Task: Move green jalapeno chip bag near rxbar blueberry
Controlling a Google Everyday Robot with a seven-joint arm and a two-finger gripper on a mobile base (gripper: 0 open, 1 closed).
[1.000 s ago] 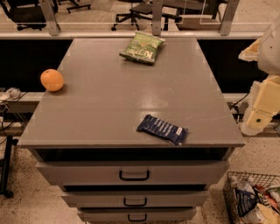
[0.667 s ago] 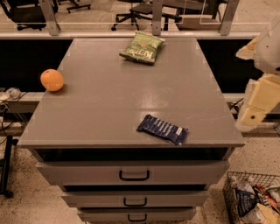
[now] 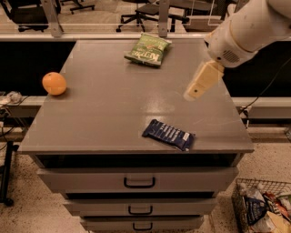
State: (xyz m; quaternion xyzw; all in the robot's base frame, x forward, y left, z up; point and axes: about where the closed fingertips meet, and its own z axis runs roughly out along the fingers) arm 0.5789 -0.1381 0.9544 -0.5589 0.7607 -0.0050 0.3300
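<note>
We're looking down at a grey cabinet top (image 3: 109, 113) with three things sitting on it. The green jalapeno chip bag (image 3: 148, 50) is lying flat near the far edge, a bit right of the middle, with nothing touching it. The rxbar blueberry (image 3: 168, 134) is lying at the opposite end, close to the near edge and angled a little, so the two are sitting well apart, with a long stretch of grey top between them. An orange (image 3: 54, 83) is resting by the left edge, away from both.

The gripper (image 3: 196, 88) is hanging in the air over the right side of the top, pointing down and to the left. It's hovering roughly between the bag and the bar, nearer the right edge, and it isn't touching or carrying anything. We're only getting one cream-coloured side of it from here, but it's spread wide apart. The white arm (image 3: 245, 29) behind it is reaching in from the upper right corner.

Under the top, the drawers are showing their front faces, each with a dark handle (image 3: 139, 183). A wire basket (image 3: 240, 200) is sitting on the floor at the lower right with some packets piled inside, though we can't read what they are. Office chairs (image 3: 150, 11) are standing in the background past the far edge.
</note>
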